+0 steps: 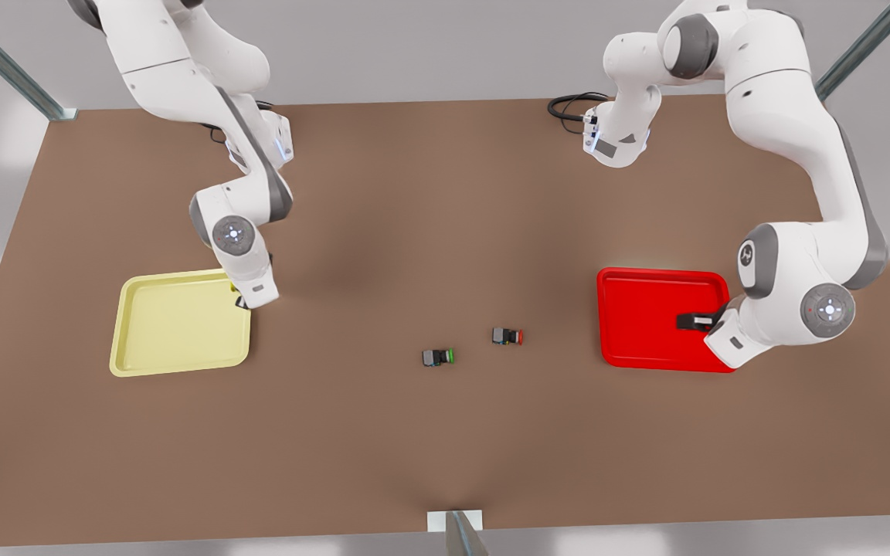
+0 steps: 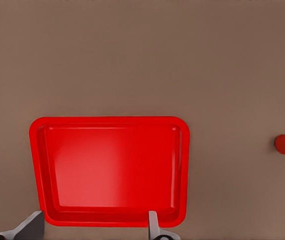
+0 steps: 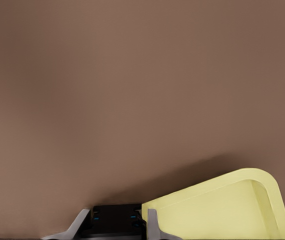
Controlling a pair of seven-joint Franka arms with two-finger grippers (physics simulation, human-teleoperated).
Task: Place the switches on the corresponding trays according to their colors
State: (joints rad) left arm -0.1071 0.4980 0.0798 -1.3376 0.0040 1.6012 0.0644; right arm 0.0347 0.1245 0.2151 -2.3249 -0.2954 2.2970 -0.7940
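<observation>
Your left gripper (image 2: 95,227) is the one on the front view's right, hanging over the near edge of the red tray (image 1: 646,293). Its fingers (image 2: 153,225) are spread wide with nothing between them; in the left wrist view they straddle the tray's rim. That tray is bare inside.

The red-capped switch (image 1: 507,336) lies on its side on the brown table (image 1: 445,432), out in the middle, well apart from the red tray and on the side of it toward the front view's left. The left wrist view catches its red cap (image 2: 283,144) at the frame edge.

Your right gripper (image 3: 115,222) is on the front view's left, at the yellow tray (image 1: 174,328)'s corner nearest the table centre. Its fingers are clamped on a dark blocky switch body (image 3: 113,220), held just outside the tray's rim in the right wrist view. In the front view you get a speck of yellow (image 1: 233,288) at the fingertips, so this is the yellow-capped switch, though the cap is mostly hidden by the arm. You can't tell whether it touches the table or tray.

A green-capped switch (image 1: 438,357) lies on the table just beside the red-capped one, toward the front view's left.
</observation>
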